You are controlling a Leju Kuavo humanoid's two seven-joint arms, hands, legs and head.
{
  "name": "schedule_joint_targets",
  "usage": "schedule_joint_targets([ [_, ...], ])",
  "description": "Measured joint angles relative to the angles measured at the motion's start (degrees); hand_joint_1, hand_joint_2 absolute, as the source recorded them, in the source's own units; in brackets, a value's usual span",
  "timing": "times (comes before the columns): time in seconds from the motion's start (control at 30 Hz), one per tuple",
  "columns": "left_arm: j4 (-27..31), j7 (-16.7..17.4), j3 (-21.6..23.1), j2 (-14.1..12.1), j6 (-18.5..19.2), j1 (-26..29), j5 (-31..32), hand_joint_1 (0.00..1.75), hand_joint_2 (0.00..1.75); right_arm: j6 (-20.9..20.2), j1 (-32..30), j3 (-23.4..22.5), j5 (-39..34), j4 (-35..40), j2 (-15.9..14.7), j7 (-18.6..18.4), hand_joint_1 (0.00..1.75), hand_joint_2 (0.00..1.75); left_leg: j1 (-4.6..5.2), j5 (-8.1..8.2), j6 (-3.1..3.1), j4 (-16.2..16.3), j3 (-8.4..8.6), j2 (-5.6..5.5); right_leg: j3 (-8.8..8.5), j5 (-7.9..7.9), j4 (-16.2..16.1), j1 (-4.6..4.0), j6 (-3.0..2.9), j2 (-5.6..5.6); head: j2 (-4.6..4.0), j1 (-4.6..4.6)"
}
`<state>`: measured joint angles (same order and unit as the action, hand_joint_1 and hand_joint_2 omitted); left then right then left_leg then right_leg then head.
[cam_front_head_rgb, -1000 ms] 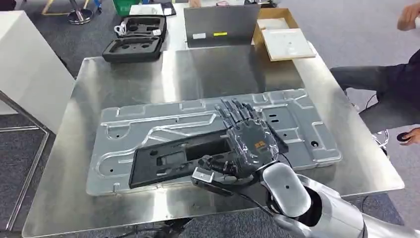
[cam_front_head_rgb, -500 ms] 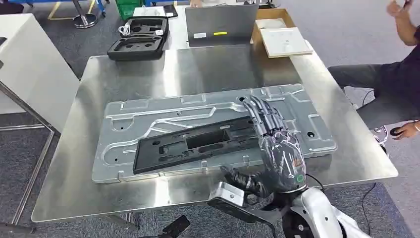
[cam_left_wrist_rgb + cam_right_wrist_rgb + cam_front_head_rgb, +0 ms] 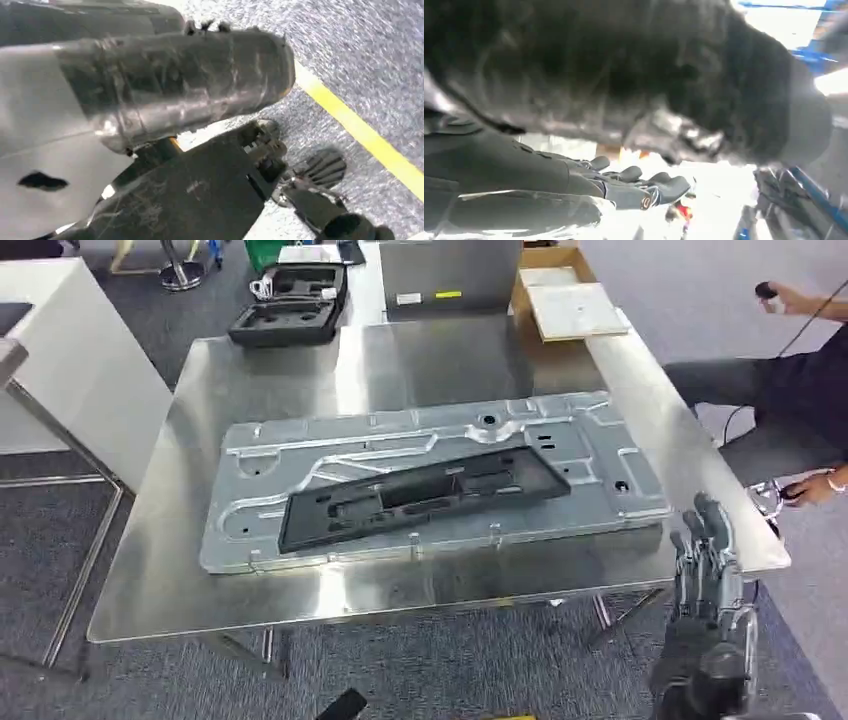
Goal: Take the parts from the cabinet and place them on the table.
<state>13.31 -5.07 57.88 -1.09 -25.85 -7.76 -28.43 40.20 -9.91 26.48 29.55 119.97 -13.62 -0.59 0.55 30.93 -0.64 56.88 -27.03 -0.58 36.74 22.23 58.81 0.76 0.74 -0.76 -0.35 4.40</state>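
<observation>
A long black part (image 3: 420, 495) lies slanted on a large silver ribbed plate (image 3: 300, 445), which rests on the steel table (image 3: 450, 360). My right hand (image 3: 705, 620) hangs off the table's near right corner with its fingers stretched out and nothing in it. In the right wrist view its dark fingers (image 3: 634, 187) lie straight and apart under the blurred thumb. In the left wrist view my left hand's black thumb (image 3: 175, 80) hangs over a grey carpet with a yellow line (image 3: 360, 135); how its fingers stand is unclear.
Black foam cases (image 3: 290, 305), an upright grey panel (image 3: 450, 275) and a cardboard box (image 3: 565, 295) stand at the table's far end. A white cabinet (image 3: 60, 370) stands to the left. A person (image 3: 800, 390) sits at the right, holding a small device.
My right hand has let go of the black part and drawn back off the table to its near right corner. The view has shifted backward; the part stays on the plate.
</observation>
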Motion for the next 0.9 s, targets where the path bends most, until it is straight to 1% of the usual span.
schedule_joint_targets([
  [0.03,0.0,-0.2,-0.2,-0.02,-0.27,0.47,-0.51,0.0,0.0,0.0,-2.74,-2.21,-4.55,-0.2,1.7,4.1,0.0,0.0,-0.08,-0.79,-0.53,-0.6,-0.27,0.03,-0.04,-0.54,-0.25,-0.18,0.44,0.02,-0.02,-0.18],
  [0.07,-0.07,-0.55,-0.48,-0.04,-0.37,0.86,-1.03,0.0,0.0,0.0,-4.81,-5.4,-9.34,-0.78,3.15,8.56,0.0,0.0,-0.55,-1.68,-0.89,-1.61,-0.4,0.17,0.15,0.23,-0.14,-0.19,0.72,0.25,0.0,-0.2],
  [0.1,-0.09,-0.59,-0.55,-0.04,-0.4,1.0,-1.12,0.0,0.0,0.0,-5.46,-6.6,-10.87,-1.18,3.66,10.5,0.0,0.0,-0.57,-2.33,-1.28,-1.57,-0.52,0.48,0.85,2.25,0.92,0.17,0.74,0.55,0.0,-0.24],
  [0.13,-0.13,-0.63,-0.68,-0.04,-0.4,1.09,-1.42,0.0,0.0,0.0,-6.78,-8.69,-12.37,-1.8,4.79,12.64,0.0,0.0,-0.5,-3.11,-1.75,-1.49,-1.76,0.62,2.49,7.51,5.54,-0.02,0.76,0.56,-0.02,-0.33],
  [0.17,-0.13,-0.63,-0.77,-0.04,-0.4,1.12,-1.49,0.0,0.0,0.0,-8.02,-9.92,-12.72,-2.06,5.72,13.4,0.0,0.0,-0.46,-3.6,-1.8,-1.33,-2.55,0.65,3.42,10.12,9.15,-0.06,0.83,0.56,-0.02,-0.35],
  [0.2,-0.13,-0.63,-0.98,-0.02,-0.37,1.23,-1.51,0.0,0.0,0.0,-9.79,-11.83,-12.89,-2.42,6.93,13.57,0.0,0.0,-0.4,-4.17,-1.9,-1.2,-3.54,0.62,4.34,12.5,13.8,-0.07,0.88,0.58,0.0,-0.35],
  [0.23,-0.13,-0.61,-1.16,0.0,-0.37,1.48,-1.51,0.0,0.0,0.0,-10.97,-13.52,-12.92,-2.8,8.01,13.46,0.0,0.0,-0.37,-4.8,-1.84,-0.97,-4.54,0.63,4.58,12.57,16.86,-0.08,0.91,0.67,-0.02,-0.35],
  [0.27,-0.13,-0.59,-1.23,0.0,-0.37,1.65,-1.51,0.0,0.0,0.0,-11.4,-14.89,-12.79,-3.12,8.88,13.37,0.0,0.0,-0.36,-5.23,-1.77,-0.69,-5.45,0.68,3.97,11.23,17.53,-0.08,0.92,0.67,0.0,-0.31],
  [0.3,-0.15,-0.53,-1.27,-0.02,-0.37,1.74,-1.53,0.0,0.0,0.0,-11.61,-15.98,-12.65,-3.28,9.45,13.05,0.0,0.0,-0.37,-5.55,-1.69,-0.33,-6.33,0.84,2.58,9.41,16.48,-0.05,0.94,0.66,-0.02,-0.29],
  [0.33,-0.15,-0.35,-1.31,0.0,-0.37,1.75,-1.64,0.0,0.0,0.0,-12.02,-16.98,-12.5,-3.52,10.11,12.06,0.0,0.0,-0.44,-5.9,-1.53,0.19,-7.34,1.02,-0.24,7.22,13.13,0.01,0.98,0.63,-0.02,-0.31],
  [0.37,-0.15,-0.07,-1.55,0.02,-0.4,1.73,-2.06,0.0,0.0,0.0,-12.83,-18.44,-12.44,-4.18,11.33,10.44,0.0,0.0,-0.54,-6.28,-1.17,0.85,-8.45,1.01,-4.98,6.08,6.83,0.13,1.08,0.62,-0.02,-0.33],
  [0.4,-0.15,0.17,-1.71,0.02,-0.55,1.73,-2.23,0.0,0.0,0.0,-13.17,-20.17,-12.76,-5.4,12.56,9.41,0.0,0.0,-0.31,-6.53,-0.77,1.61,-9.22,0.97,-8.35,8.57,1.07,0.12,1.04,0.67,-0.02,-0.37],
  [0.43,-0.15,0.39,-1.82,0.02,-0.7,1.77,-2.67,0.0,0.0,0.0,-13.01,-21.85,-13.25,-7.18,13.76,9.2,0.0,0.0,-0.33,-6.81,-0.45,1.77,-9.46,0.99,-9.33,9.21,-0.75,-0.4,0.4,0.9,0.0,-0.18],
  [0.47,-0.2,0.5,-2.08,0.0,-0.96,1.86,-3.24,0.0,0.0,0.0,-12.51,-23.94,-13.72,-10.08,14.95,9.48,0.0,0.0,-0.28,-7.3,-0.15,1.62,-9.26,1.0,-8.82,8.66,-0.46,-0.32,0.15,0.92,-0.02,0.0],
  [0.5,-0.22,0.5,-2.57,0.0,-1.07,1.79,-3.69,0.0,0.0,-0.02,-11.04,-26.03,-14.41,-13.2,16.08,10.23,0.0,0.0,-0.28,-7.83,0.15,1.43,-9.34,1.05,-8.48,8.49,-0.41,-0.41,-0.14,1.05,-0.02,-0.24],
  [0.53,-0.22,0.52,-2.71,-0.02,-1.07,1.76,-4.02,0.0,0.0,-0.06,-9.77,-28.77,-16.05,-17.95,17.31,11.35,0.0,0.0,-0.26,-8.35,0.44,1.42,-9.55,1.05,-8.03,8.01,-0.42,-0.43,-0.68,1.02,-0.02,-0.35],
  [0.57,-0.24,0.5,-2.82,-0.02,-1.09,1.75,-4.22,0.0,0.0,-0.3,-7.97,-31.01,-17.95,-22.13,18.14,12.84,0.0,0.0,-0.41,-8.14,0.7,1.76,-9.95,1.02,-7.25,7.34,-0.71,-0.08,-1.36,0.83,-0.02,-0.37],
  [0.6,-0.24,0.44,-2.95,-0.02,-1.16,1.76,-4.55,0.0,0.0,-1.23,-5.31,-33.83,-21.17,-27.54,18.78,14.63,0.0,0.0,-0.58,-5.76,0.96,3.07,-10.96,0.87,-6.62,6.64,-0.65,-0.09,-1.74,0.76,-0.02,-0.22],
  [0.63,-0.24,0.39,-3.0,-0.02,-1.16,1.83,-4.59,0.0,0.0,-2.31,-3.13,-36.28,-25.12,-31.72,19.2,16.4,0.0,0.0,-0.54,-2.85,1.14,5.38,-11.65,0.81,-5.97,6.15,-0.65,-0.08,-2.02,0.78,-0.02,-0.02],
  [0.67,-0.24,0.39,-3.04,0.0,-1.16,1.81,-4.64,0.0,0.0,-4.27,-0.15,-39.41,-31.67,-38.93,19.59,18.89,0.0,1.75,-0.57,1.21,1.34,10.36,-13.0,0.81,-5.03,5.34,-0.63,-0.14,-2.14,0.74,0.0,0.22],
  [0.7,-0.22,0.37,-3.06,0.0,-1.16,1.8,-4.66,0.0,0.0,-6.31,1.6,-41.75,-36.53,-43.87,19.72,20.22,0.0,0.0,-0.56,3.3,1.45,14.07,-13.93,0.8,-4.62,4.79,-0.6,-0.21,-2.19,0.66,0.0,0.13],
  [0.73,-0.22,0.37,-3.08,0.07,-1.14,1.78,-4.55,0.0,0.0,-10.51,3.5,-45.4,-43.35,-50.74,19.81,21.65,0.0,0.0,-0.55,4.69,1.53,18.22,-14.81,0.79,-3.58,4.08,-0.49,-0.28,-2.23,0.47,-0.02,0.17],
  [0.77,-0.22,0.35,-3.08,0.13,-1.07,1.78,-4.37,0.0,0.0,-13.76,4.69,-48.0,-48.13,-55.22,19.98,22.46,0.0,0.0,-0.55,4.39,1.51,20.09,-14.77,0.79,-2.61,3.48,-0.3,-0.32,-2.24,0.33,-0.02,0.15],
  [0.8,-0.22,0.28,-3.06,0.31,-0.99,1.83,-3.76,0.0,0.0,-16.58,6.03,-50.38,-52.41,-59.16,20.34,22.9,0.0,0.0,-0.56,2.3,1.38,19.61,-13.41,0.79,-1.47,2.88,-0.1,-0.37,-2.24,0.32,-0.02,0.15],
  [0.83,-0.22,0.13,-3.06,0.46,-0.83,1.83,-3.08,0.0,0.0,-18.61,7.58,-53.05,-56.12,-63.56,20.86,22.84,0.0,0.0,-0.53,0.07,1.15,17.04,-11.16,0.77,-0.54,2.35,0.07,-0.43,-2.21,0.4,-0.02,0.19],
  [0.87,-0.22,0.0,-3.06,0.61,-0.81,1.74,-2.45,0.0,0.0,-18.73,9.51,-56.43,-58.21,-69.37,21.89,22.49,0.0,0.0,-0.49,-1.56,0.74,12.89,-7.94,0.74,0.27,1.84,0.16,-0.49,-2.22,0.63,-0.02,0.19],
  [0.9,-0.22,-0.07,-3.06,0.63,-0.94,1.48,-2.01,0.0,0.0,-19.56,11.41,-59.38,-58.9,-74.75,22.89,21.27,0.0,0.0,-0.23,-1.76,0.14,7.59,-3.89,0.66,0.77,1.29,0.19,-0.61,-2.2,0.88,0.0,0.24],
])
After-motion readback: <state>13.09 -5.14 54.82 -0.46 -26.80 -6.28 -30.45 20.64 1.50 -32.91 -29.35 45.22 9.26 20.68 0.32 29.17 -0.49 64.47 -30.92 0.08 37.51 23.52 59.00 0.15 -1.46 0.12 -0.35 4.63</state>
